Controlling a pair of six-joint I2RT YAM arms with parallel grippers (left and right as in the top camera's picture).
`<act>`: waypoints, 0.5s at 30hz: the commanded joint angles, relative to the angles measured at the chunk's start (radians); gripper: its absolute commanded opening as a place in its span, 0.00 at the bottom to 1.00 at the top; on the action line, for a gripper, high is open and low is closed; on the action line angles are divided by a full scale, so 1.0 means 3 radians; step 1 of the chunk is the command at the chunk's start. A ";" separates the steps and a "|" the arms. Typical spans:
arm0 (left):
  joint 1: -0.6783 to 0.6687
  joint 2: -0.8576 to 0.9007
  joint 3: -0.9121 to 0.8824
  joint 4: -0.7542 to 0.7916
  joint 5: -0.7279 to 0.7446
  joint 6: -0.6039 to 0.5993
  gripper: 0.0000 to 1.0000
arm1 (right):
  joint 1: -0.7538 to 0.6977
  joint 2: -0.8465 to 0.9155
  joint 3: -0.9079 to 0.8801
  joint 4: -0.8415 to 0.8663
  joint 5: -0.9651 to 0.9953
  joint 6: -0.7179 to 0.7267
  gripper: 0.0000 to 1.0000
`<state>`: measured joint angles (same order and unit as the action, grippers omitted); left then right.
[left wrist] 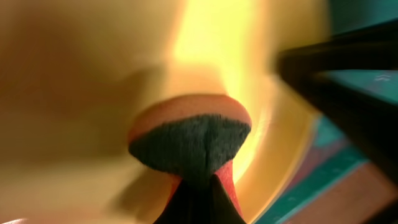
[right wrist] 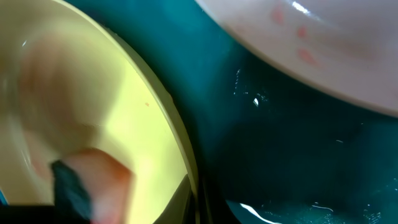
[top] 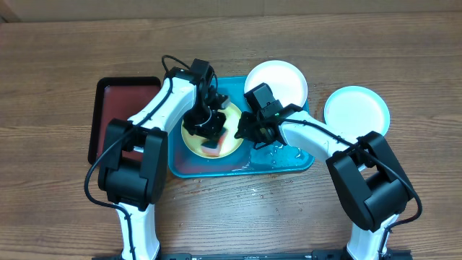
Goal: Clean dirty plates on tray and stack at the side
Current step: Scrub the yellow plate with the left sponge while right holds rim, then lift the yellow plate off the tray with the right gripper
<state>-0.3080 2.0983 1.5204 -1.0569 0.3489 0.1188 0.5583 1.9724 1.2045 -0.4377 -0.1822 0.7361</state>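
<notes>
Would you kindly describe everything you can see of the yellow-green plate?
The yellow-green plate is round, glossy plastic with a raised rim, lying in the turquoise tray, left of centre. A red-orange smear marks its inside. The left gripper presses an orange-and-grey sponge onto it; the right gripper pinches its right rim.

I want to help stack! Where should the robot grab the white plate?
Probably its thin rim, coming from the right. The white plate rests partly over the tray edge, so its rim seems lifted, and that side is clear of both arms.
</notes>
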 commanded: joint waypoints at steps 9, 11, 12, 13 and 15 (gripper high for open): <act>0.0312 0.0023 0.0647 0.0131 -0.0242 -0.0615 0.04 | -0.0014 0.0046 0.0051 -0.0015 -0.0023 0.0048 0.04; 0.0399 0.0022 0.0863 0.0062 -0.0356 -0.0726 0.04 | -0.0014 0.0039 0.0070 -0.0048 -0.0052 0.0050 0.04; 0.0446 0.0022 0.0989 0.0020 -0.0390 -0.0764 0.04 | -0.0014 0.0038 0.0099 -0.0090 -0.0062 0.0048 0.04; 0.0484 0.0022 0.1100 -0.0024 -0.0404 -0.0771 0.04 | -0.0014 0.0025 0.0146 -0.0163 -0.0062 0.0015 0.04; 0.0548 0.0022 0.1297 -0.0111 -0.0413 -0.0771 0.04 | -0.0013 -0.0006 0.0252 -0.0296 -0.0057 -0.0139 0.04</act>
<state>-0.1776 2.1021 1.8076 -1.0630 0.2817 -0.0483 0.5575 1.9724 1.2224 -0.4931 -0.1864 0.7357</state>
